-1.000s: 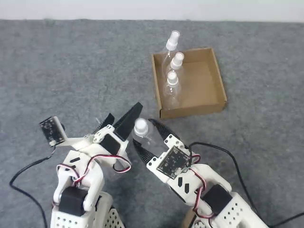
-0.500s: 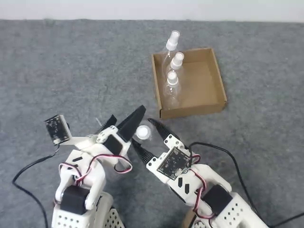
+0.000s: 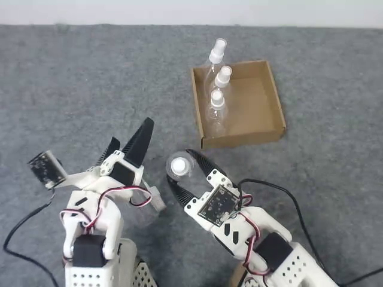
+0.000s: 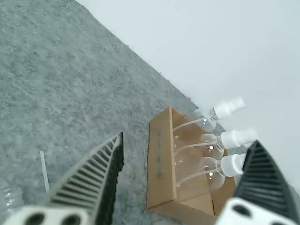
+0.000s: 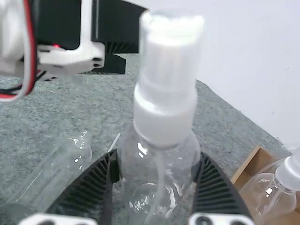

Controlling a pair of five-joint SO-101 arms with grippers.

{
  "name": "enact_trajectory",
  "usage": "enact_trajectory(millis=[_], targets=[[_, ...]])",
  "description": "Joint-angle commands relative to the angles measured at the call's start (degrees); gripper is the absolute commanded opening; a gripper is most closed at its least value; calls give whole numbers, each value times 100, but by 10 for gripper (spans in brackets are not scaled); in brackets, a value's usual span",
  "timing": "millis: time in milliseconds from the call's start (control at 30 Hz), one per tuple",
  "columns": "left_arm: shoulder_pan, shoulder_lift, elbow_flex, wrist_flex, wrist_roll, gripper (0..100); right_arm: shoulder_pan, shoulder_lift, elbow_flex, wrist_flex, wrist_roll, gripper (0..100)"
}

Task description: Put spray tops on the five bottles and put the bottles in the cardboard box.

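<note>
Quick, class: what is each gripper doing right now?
Left gripper: open, holding nothing.
Right gripper: closed on a clear spray bottle.

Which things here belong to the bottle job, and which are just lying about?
Job:
- held bottle, spray top on, in right gripper
- three topped bottles in cardboard box
- bare bottle lying on the table
- left gripper, open

Lying about:
- black cable
- grey table cover
</note>
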Motion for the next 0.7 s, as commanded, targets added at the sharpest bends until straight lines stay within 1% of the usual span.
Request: enact_trajectory(millis=[0,133,267,333,433,600,667], targets=[[-53,35,-48,-167,-62,375,-13,-154,-149,-92,79,93],[-53,35,-22,-149,-70,375,338,-154,-229,-127,79,93],[-53,35,127,-193,-484,375,716,-154,-431,-84,53,93],[-53,35,171,-211,-580,375,945,-154,-536,-84,35,93],[-53,35,277,-404,-580,375,1270,-154,-668,-92,26,93],[-62,35,585,-949,-589,375,1807,-154,-888,-92,9,93],[-62,35,673,-1116,-589,375,2018,-154,-967,-110,-211,93]])
